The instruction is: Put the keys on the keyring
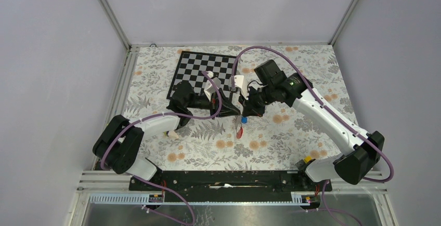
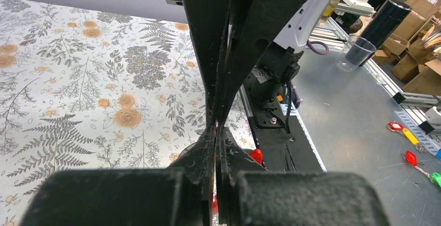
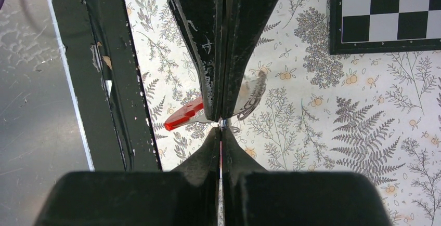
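Just this side of the chessboard (image 1: 205,72), your right gripper (image 3: 221,124) pinches the keyring (image 3: 182,119); your left gripper (image 2: 216,127) is closed beside it, contents unclear. The keys (image 1: 243,119) sit just beside the fingertips. Threading seems in hand: line them up carefully next.

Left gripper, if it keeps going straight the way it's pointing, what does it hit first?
The right gripper: shut, it sits tip to tip with the left gripper, dead ahead. Whether they touch is unclear.

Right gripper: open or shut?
Shut. In the right wrist view, the right gripper fingers meet with no gap; the keyring pokes out beside the tips.
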Tool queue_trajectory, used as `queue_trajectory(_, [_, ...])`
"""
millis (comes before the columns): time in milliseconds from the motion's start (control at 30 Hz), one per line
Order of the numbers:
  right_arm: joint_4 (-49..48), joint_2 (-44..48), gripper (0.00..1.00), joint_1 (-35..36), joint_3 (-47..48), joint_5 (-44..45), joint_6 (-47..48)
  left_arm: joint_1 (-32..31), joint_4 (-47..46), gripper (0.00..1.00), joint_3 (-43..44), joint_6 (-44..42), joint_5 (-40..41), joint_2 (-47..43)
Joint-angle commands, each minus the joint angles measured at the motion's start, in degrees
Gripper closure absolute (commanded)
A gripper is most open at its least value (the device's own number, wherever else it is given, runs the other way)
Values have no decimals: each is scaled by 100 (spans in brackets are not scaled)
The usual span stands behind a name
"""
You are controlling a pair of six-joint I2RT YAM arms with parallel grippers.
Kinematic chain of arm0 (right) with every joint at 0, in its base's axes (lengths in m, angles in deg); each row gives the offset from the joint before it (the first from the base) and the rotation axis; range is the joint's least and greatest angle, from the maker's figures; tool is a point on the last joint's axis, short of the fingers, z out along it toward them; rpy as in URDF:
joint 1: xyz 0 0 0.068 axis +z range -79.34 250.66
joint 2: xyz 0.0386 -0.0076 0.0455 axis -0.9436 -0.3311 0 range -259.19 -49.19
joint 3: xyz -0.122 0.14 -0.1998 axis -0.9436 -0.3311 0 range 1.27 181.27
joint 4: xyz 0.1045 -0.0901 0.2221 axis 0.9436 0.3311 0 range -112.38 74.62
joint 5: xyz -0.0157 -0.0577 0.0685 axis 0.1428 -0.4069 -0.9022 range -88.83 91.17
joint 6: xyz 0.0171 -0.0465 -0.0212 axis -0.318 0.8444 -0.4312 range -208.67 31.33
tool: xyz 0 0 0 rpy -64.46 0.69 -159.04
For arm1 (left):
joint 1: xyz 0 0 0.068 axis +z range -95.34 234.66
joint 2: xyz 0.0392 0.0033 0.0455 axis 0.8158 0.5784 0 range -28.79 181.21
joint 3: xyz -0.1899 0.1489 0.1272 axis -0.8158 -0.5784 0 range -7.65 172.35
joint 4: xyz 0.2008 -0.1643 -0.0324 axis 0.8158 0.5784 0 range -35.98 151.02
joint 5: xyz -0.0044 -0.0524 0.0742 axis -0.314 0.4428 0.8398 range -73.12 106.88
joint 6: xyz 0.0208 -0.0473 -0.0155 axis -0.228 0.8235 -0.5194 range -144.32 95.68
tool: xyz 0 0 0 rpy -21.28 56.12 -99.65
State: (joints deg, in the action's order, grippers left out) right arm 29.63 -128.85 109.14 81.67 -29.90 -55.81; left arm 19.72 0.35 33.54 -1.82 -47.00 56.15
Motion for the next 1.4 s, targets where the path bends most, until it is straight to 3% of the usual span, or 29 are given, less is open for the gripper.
queue_trajectory(0, [-311, 72, 100, 52, 46, -201, -79, -39, -319, 100, 242, 31, -139, 50])
queue_trajectory(100, [-395, 110, 99, 48, 31, -162, -136, -37, -378, 100, 213, 62, -169, 29])
queue_trajectory(300, [-711, 417, 75, 38, -330, 82, -172, -31, -786, 100, 57, 315, -215, -120])
queue_trajectory(500, [-836, 772, 65, 19, -633, 58, -53, -22, -1343, 100, -38, 705, -320, -112])
queue_trajectory(1000, [-1287, 1021, 70, -43, -1212, -279, 21, 13, -1995, 100, -83, 1219, -296, -28])
queue_trajectory(1367, [-1536, 1112, 97, -111, -1400, -642, -72, 49, -2335, 100, -171, 1384, -190, 31])
